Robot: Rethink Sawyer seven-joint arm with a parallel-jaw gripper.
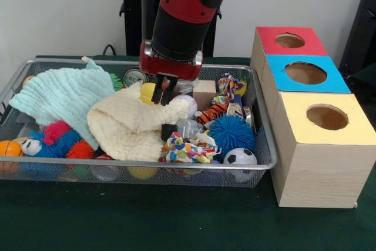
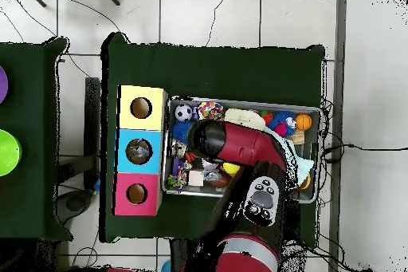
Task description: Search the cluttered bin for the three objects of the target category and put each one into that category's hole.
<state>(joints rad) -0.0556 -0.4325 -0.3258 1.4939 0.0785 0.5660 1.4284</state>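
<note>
The bin (image 1: 267,127) is a wide silver wire-mesh basket on the green table, packed with toys and cloths. It also shows in the overhead view (image 2: 166,149). My gripper (image 1: 163,91) hangs over the bin's middle, just above a cream cloth (image 1: 132,124). A small yellow object (image 1: 147,93) sits right against the gripper's left side; whether it is held is unclear. In the overhead view the arm (image 2: 239,145) covers the gripper. Three wooden boxes with round holes stand beside the bin: red-topped (image 1: 289,40), blue-topped (image 1: 305,73) and yellow-topped (image 1: 326,117).
In the bin lie a pale green cloth (image 1: 64,92), a blue spiky ball (image 1: 230,135), a soccer ball (image 1: 239,158), a tiger-striped toy (image 1: 214,111), a multi-coloured cloth (image 1: 185,148), a can (image 1: 134,77), an orange ball (image 1: 9,148) and a blue plush (image 1: 41,145).
</note>
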